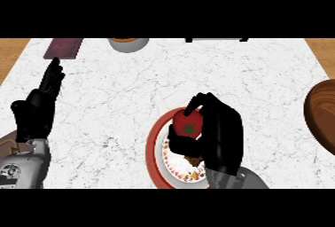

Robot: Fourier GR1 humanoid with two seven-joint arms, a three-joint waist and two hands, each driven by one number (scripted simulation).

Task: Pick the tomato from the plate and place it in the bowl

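Note:
A red tomato (188, 125) with a green star-shaped stem sits on the red-rimmed white plate (156, 146) at the lower middle of the marble counter. My right hand (219, 128) is curled round the tomato, fingers over its top and right side, thumb against its lower left. A dark wooden bowl (322, 115) shows partly at the right edge of the view. At the left, my left hand (39, 104) rests open with its fingers pointing up, away from the plate.
A dark maroon flat object (63, 48) lies at the back left. A pale cup or small bowl (128, 43) stands at the back middle. The white marble counter (131, 88) has wooden strips at both sides.

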